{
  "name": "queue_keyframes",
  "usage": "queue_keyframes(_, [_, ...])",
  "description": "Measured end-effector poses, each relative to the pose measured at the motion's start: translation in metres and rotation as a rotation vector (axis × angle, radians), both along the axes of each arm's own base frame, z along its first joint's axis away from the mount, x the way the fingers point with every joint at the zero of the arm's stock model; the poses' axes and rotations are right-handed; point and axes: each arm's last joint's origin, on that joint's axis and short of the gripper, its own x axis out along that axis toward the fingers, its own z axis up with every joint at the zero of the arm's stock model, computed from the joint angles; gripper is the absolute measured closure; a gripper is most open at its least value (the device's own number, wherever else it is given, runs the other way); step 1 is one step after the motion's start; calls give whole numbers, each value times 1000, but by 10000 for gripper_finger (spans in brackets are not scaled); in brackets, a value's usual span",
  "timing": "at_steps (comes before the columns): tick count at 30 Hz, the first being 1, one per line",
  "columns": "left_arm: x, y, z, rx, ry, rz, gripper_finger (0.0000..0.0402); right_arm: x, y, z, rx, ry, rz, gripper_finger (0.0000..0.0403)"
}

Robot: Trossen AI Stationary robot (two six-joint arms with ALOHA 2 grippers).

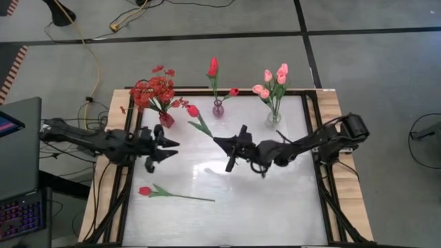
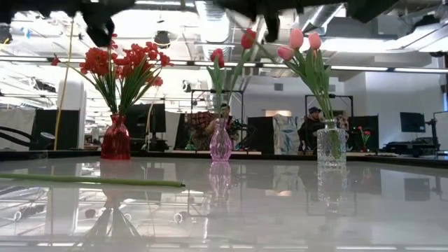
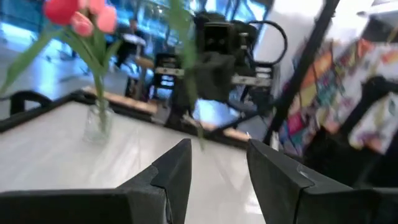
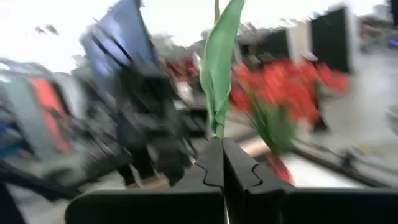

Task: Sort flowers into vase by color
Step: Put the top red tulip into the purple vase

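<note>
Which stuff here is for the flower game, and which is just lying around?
For the job:
- red tulip pinched in the right tool
- red tulip on table
- red vase
- purple vase
- clear vase

Lying about:
- laptop
- yellow cable

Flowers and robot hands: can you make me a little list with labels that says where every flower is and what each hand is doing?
Red vase: sprays of small red blossoms
Small purple vase: red tulip buds
Clear glass vase: light pink tulip buds
Lying on white table: one red tulip stem, near the left arm
Right gripper: shut on a red tulip with green leaf, held above the table
Left gripper: open, empty, facing the right gripper
</note>
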Motion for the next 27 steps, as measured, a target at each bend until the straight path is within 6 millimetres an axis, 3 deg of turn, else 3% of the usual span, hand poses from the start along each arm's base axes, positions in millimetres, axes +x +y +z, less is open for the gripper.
queue_keyframes(7, [32,7,-19,-13,-90,26,260,1,-11,13,-27,-137,174,386])
queue_keyframes(17, [87,7,-14,49,-170,-12,260,5,-14,6,-14,-111,203,386])
queue_keyframes(27, [99,15,1,101,-266,0,260,4,-2,5,-24,-102,233,386])
